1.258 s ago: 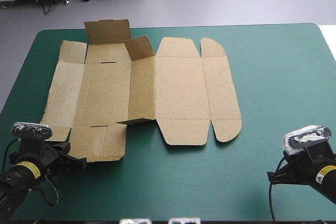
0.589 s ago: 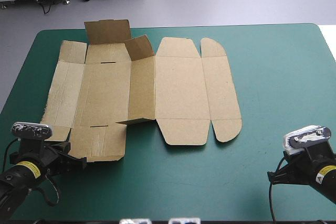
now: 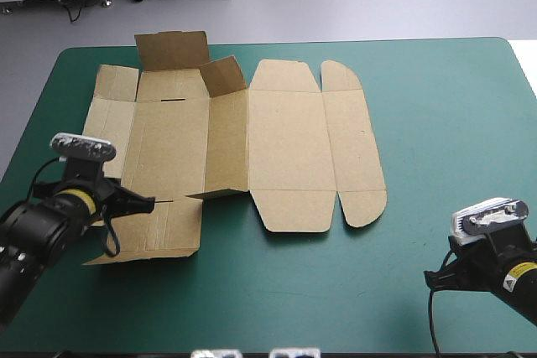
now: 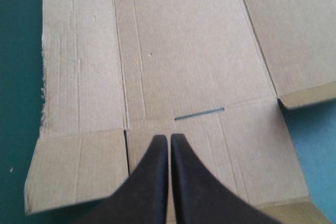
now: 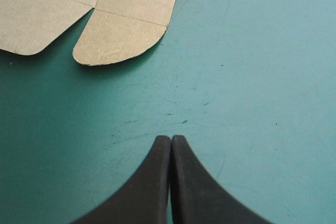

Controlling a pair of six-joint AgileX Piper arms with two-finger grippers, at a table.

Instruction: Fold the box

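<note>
The box (image 3: 252, 148) lies as a cut sheet on the left and middle of the bench (image 3: 445, 123), mostly flat; 2 pieces at its far edge stand up, a far flap (image 3: 172, 49) and a small flap (image 3: 222, 75) beside it. The left gripper (image 3: 149, 203) is over the near flap (image 3: 172, 232), fingers together in 1 point, aimed at the slot (image 4: 199, 114) on the crease; it does not touch the board. The right gripper (image 5: 170, 139) hangs over bare cover near the bench's near right corner, fingers together, well apart from the box; a rounded tab (image 5: 121, 38) lies ahead of it. Folding looks barely begun, with the walls still to raise; next, the left fingers likely need to get under a flap's edge and lift it along its crease, the right arm coming in to steady the sheet.
</note>
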